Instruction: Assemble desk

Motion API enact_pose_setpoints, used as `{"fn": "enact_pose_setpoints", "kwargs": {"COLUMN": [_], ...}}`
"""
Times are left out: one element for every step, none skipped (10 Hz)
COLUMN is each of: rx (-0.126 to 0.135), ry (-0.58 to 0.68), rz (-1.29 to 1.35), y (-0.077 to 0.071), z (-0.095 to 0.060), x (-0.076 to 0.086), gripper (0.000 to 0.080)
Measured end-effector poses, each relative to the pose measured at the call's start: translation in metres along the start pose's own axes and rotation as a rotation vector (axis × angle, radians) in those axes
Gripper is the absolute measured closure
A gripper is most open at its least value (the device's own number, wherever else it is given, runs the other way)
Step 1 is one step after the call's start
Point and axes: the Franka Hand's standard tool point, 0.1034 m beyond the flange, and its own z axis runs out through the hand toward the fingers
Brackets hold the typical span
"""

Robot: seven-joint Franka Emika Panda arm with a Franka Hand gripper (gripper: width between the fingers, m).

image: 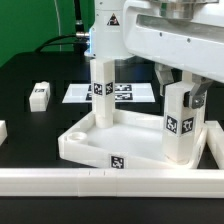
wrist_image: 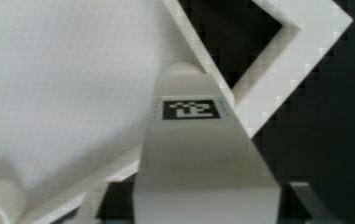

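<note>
Currently the end effector point(image: 181, 88) hangs over the desk corner on the exterior view's right, w/ its fingers either side of the top of an upright leg point(image: 180, 122). They pinch it. That leg stands directly below the end effector at a corner of the tabletop point(image: 82, 148), tag facing the ext. cam. The wrist view shows the same leg w/ its tag, tabletop beside it. A 2nd leg point(image: 101, 90) stands upright on the tabletop, away from the end effector toward the exterior view's left. A loose leg point(image: 40, 95) lies on the worktop point(image: 30, 70), well apart from the end effector on that same side. The marker board point(image: 130, 93) lies flat beyond the tabletop.
</note>
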Motion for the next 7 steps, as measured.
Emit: {"fn": "enact_pose_setpoints", "kwargs": {"rx": [-0.001,-0.001,-0.018,-0.022,-0.023,-0.025,-0.025], "ry": [0.000,0.000,0.001,0.001,0.001,0.002,0.003], "rz": [-0.001,-0.009,-0.085,-0.134,-0.235,-0.347,-0.450], "y": [0.0001,0.0001,0.0016,0.0014,0.0009,0.0001,-0.0008], "z": [0.0005,0.0005,0.0003,0.0006,0.0011,0.0013,0.0015], "x": [-0.0002,-0.0003,-0.0018,-0.0035,-0.0053,-0.0074,-0.0090], "gripper": [0.0433,0.0245,0.0245,0.0170,0.0156,0.0156,0.0151]}}
